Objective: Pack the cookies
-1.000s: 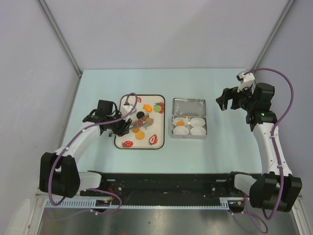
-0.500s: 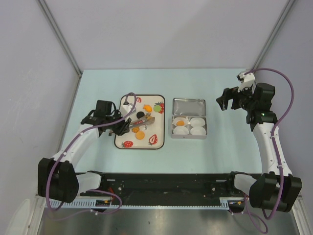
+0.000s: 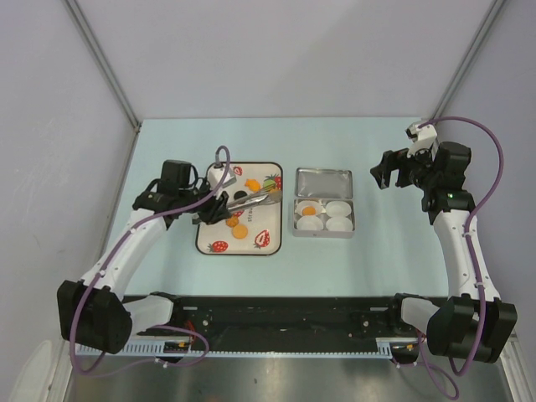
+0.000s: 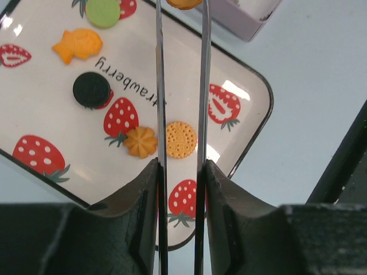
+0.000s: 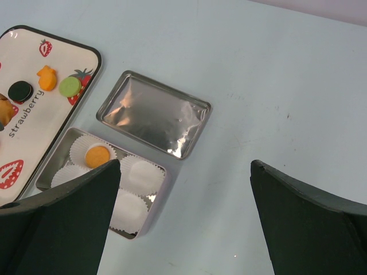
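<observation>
Jaws of the left gripper [image 4: 179, 220] are pressed on a pair of tongs [image 4: 180, 86], squeezing the two blades almost parallel. Jaws of the right gripper [image 5: 183, 229] stand spread wide on nothing, well to the right of the tin.

The tray [image 3: 241, 252] lies left of the tin [image 3: 324, 235], and the lid [image 3: 324, 182] rests just behind the tin. The tin holds four paper cups [image 5: 143, 175], and an orange cookie [image 5: 97, 155] already sits in the far-left one.

A second ago the tongs lay low over the middle of the tray. Now the left arm has lifted and swung right, and the tips pinch a second cookie [image 4: 184, 3] by its rim. It hangs over the tray's right edge, just short of the tin. I judge the pick done and the carry under way, with a drop into an empty cup next. On the tray remain a black cookie [image 4: 91, 90] and a round orange cookie [image 4: 181, 139] just beside a flower-shaped piece [image 4: 140, 142].

The pinched cookie is a round disc, so it has no long axis. Only a sliver shows at the top of the wrist view, so I cannot tell its tilt. The tongs give the direction: their long axis runs from the gripper rightward and slightly away from the bases, tips toward the tin.
</observation>
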Controlling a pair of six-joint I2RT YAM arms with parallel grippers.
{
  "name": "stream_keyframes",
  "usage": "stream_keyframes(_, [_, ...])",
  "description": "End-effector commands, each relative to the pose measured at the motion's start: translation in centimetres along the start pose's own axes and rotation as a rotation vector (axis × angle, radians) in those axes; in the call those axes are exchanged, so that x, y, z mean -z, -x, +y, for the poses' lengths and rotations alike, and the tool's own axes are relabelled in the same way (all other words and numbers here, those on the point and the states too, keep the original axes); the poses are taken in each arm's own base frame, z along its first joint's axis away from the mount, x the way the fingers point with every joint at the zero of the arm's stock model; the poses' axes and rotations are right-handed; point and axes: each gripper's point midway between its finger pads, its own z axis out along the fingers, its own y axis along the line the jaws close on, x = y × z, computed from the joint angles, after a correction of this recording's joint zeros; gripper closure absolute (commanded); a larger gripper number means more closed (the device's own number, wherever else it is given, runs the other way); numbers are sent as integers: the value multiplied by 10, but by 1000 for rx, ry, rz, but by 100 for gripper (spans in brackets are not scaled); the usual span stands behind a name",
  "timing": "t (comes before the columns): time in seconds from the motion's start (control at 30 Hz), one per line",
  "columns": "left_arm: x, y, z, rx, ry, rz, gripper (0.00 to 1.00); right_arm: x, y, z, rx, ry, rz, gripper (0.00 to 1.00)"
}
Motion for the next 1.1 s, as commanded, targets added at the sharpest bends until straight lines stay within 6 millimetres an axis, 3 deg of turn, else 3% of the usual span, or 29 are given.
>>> stream_keyframes(0.0, [6, 43, -21, -59, -79, -98, 67, 0, 1, 0, 8, 9, -6, 0])
stream_keyframes(0.2, [-1, 61, -35, -117, -110, -90, 67, -4, -3, 2, -3, 31, 6, 0])
stream_keyframes(0.43, [-25, 90, -45, -166, -146, -93, 67, -5, -5, -2, -6, 16, 11, 0])
stream_keyframes(0.67, [-64, 96, -48, -169, -191, -45, 67, -8, -11, -8, -16, 5, 31, 0])
stream_keyframes(1.07, [-113, 125, -60, -220, -222, -29, 67, -7, -12, -13, -22, -2, 32, 0])
